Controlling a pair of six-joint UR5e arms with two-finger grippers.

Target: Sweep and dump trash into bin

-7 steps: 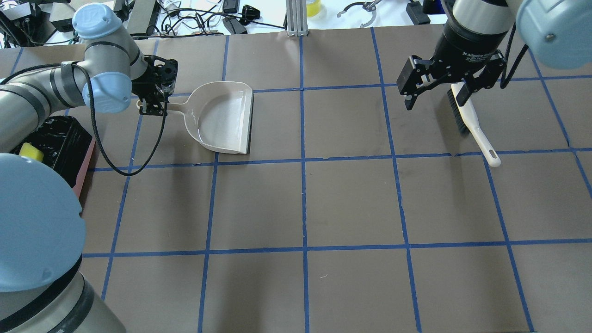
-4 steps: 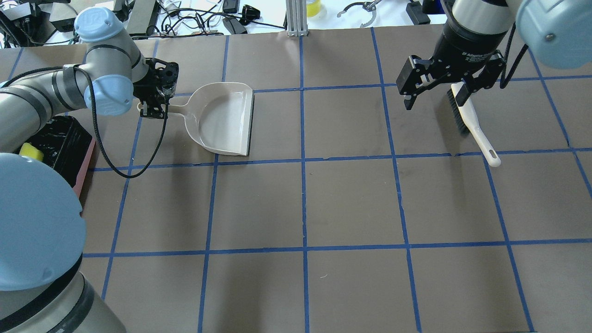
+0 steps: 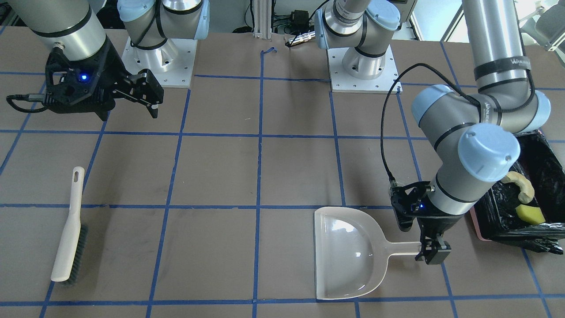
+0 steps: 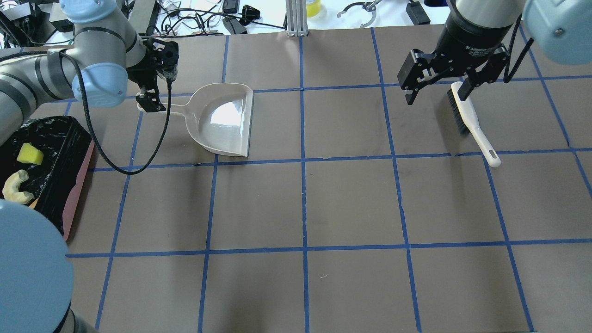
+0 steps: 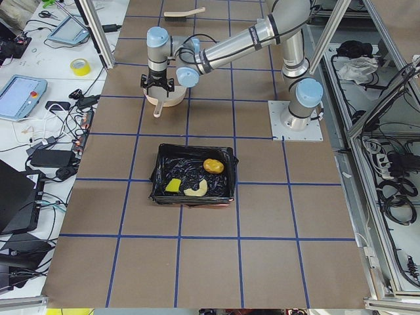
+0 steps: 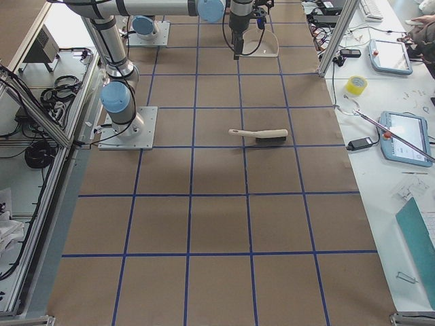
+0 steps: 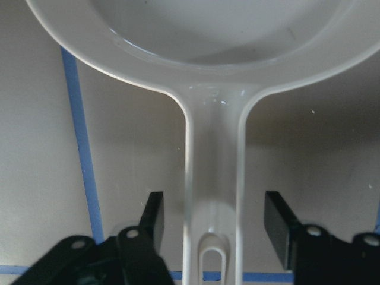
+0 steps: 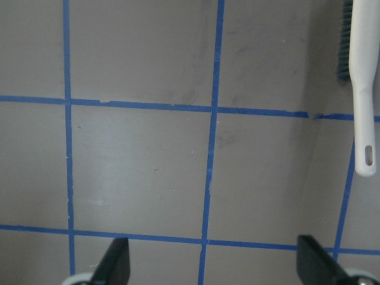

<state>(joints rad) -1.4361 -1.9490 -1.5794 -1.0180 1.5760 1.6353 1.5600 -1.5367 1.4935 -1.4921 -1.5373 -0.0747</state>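
Note:
The trash lies in the bin (image 4: 77,181), a pink box lined with a black bag, at the table's left edge. The yellow wedge (image 4: 30,153) and cream crescent (image 4: 16,189) show there. The amber blob (image 5: 212,165) shows whole only in the exterior left view. The pale dustpan (image 4: 226,118) lies flat on the table and holds nothing. My left gripper (image 4: 150,99) is open, one finger on each side of the dustpan's handle (image 7: 214,196), not touching it. My right gripper (image 4: 437,95) is open and holds nothing, above the table beside the brush (image 4: 471,122).
The brush lies on the table at the far right, handle toward the robot; it also shows in the right wrist view (image 8: 362,89). Cables, tools and a metal post (image 4: 296,18) crowd the far table edge. Blue tape lines grid the brown table.
My left arm has risen, uncovering more of the bin. The dustpan has stayed in place. My right gripper has barely moved.

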